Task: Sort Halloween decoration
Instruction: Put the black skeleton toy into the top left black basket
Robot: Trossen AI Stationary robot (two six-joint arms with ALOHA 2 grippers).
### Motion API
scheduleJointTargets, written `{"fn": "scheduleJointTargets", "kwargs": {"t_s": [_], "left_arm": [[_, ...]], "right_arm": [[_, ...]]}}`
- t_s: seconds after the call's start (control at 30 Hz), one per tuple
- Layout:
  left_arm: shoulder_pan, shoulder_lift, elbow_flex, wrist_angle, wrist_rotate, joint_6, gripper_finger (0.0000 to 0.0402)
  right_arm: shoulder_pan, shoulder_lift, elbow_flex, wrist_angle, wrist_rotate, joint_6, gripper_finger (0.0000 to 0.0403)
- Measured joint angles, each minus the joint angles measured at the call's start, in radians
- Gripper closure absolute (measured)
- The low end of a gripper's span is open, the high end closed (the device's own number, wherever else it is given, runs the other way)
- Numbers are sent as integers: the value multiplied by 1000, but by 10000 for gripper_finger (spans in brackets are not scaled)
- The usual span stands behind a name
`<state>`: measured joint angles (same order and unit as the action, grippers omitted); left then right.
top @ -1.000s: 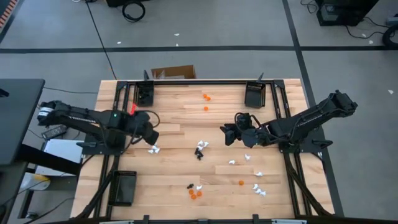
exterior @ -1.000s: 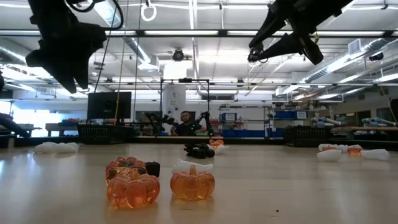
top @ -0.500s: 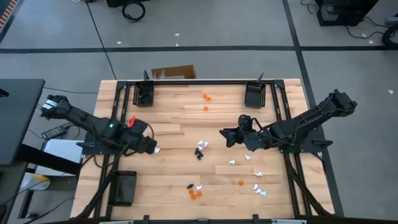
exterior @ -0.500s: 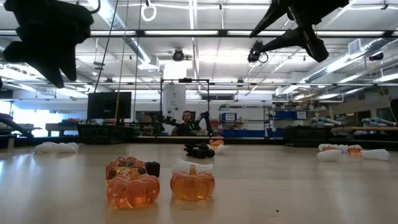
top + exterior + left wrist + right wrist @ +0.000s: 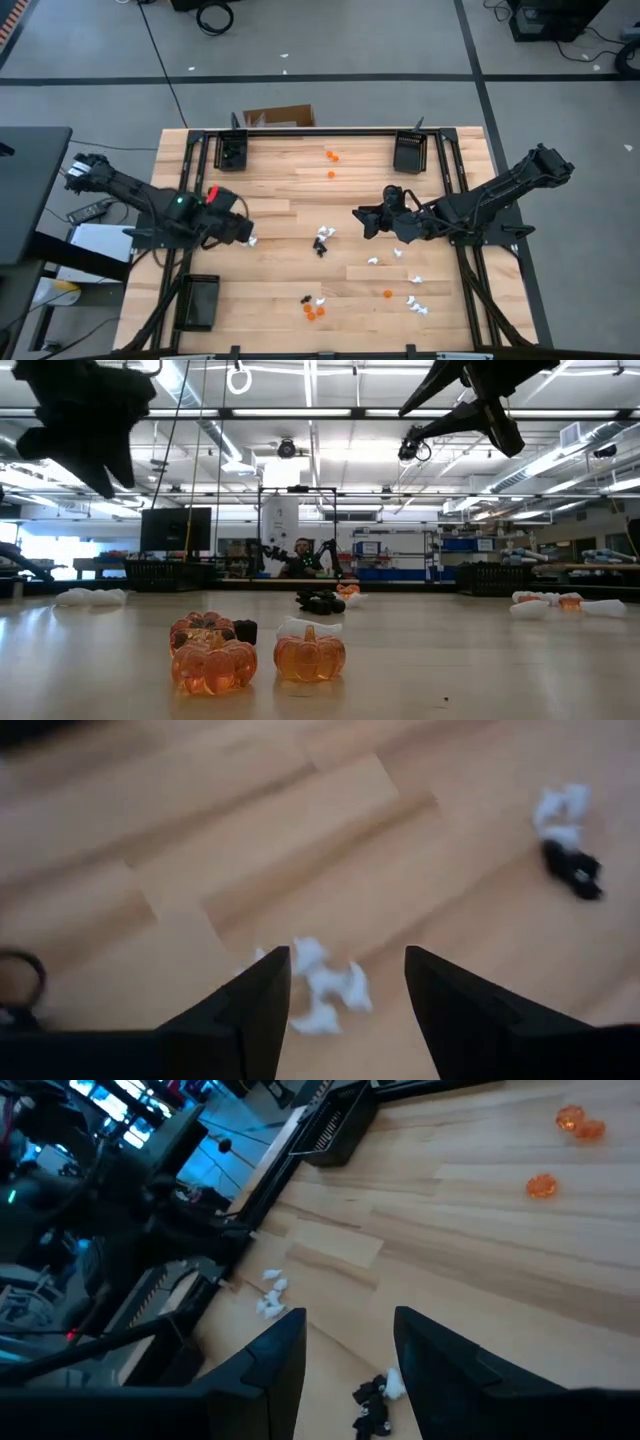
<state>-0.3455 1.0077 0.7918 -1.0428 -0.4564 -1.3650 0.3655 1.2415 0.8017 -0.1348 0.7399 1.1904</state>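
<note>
While the left gripper (image 5: 243,232) hangs at the left centre of the high view, just beside a small clump of white trinkets (image 5: 249,240), you should line it up over that clump before lowering; its fingers stand apart with nothing between them. The right gripper (image 5: 366,222) sits right of centre, fingers apart and empty, near a black-and-white cluster (image 5: 322,240). More white pieces (image 5: 396,267) lie scattered at lower right, orange ones (image 5: 314,311) at lower centre, and three more orange ones (image 5: 331,164) at upper centre. Of the three black trays, the upper-left tray (image 5: 233,152), upper-right tray (image 5: 408,153) and lower-left tray (image 5: 197,301), I cannot tell the contents; nothing bright shows inside any.

Across the low view, three orange pumpkins (image 5: 310,656) stand in the lower left foreground, untouched, and both arms hang well above the wood at the top corners.

From the left wrist view, the white clump (image 5: 322,988) lies between the open fingers (image 5: 259,997); descend straight and close on one piece only, as they are bunched.

From the right wrist view, the fingers (image 5: 278,1348) are spread, with the black cluster (image 5: 372,1404) at bottom centre; the upper-left tray (image 5: 343,1123) shows at the top, contents hidden.
</note>
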Motion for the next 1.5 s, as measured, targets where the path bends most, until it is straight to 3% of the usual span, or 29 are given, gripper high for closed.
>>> {"fn": "scheduleJointTargets", "kwargs": {"t_s": [0.13,0.2,0.27,0.43,0.57,0.7,0.8,0.87,1.03,1.2,1.3,1.5], "left_arm": [[148,0,0,33,2,214,196],[226,0,0,136,26,397,196],[287,3,0,292,100,613,199],[382,106,0,661,397,1187,217],[394,252,0,822,478,1404,237],[362,385,0,940,548,1318,252],[317,448,-2,1007,549,1178,258],[281,463,-1,1041,548,1107,259],[183,454,-1,1063,512,1061,259],[115,446,0,1080,475,1000,260],[79,446,0,1066,462,953,260],[0,445,0,1075,290,912,260]], "right_arm": [[-37,0,0,-2,0,-77,242],[-81,0,0,-15,1,-137,242],[-139,0,0,-29,1,-213,242],[-334,0,0,4,-2,-445,242],[-451,0,0,68,-120,-494,242],[-472,0,0,57,-302,-459,242],[-402,0,0,23,-397,-342,242],[-335,0,0,-1,-374,-255,242],[-155,0,0,-12,-176,-81,242],[-40,-1,0,-20,-23,-7,242],[-30,-1,0,-33,0,-36,242],[-64,-1,0,-56,-37,-157,242]]}}
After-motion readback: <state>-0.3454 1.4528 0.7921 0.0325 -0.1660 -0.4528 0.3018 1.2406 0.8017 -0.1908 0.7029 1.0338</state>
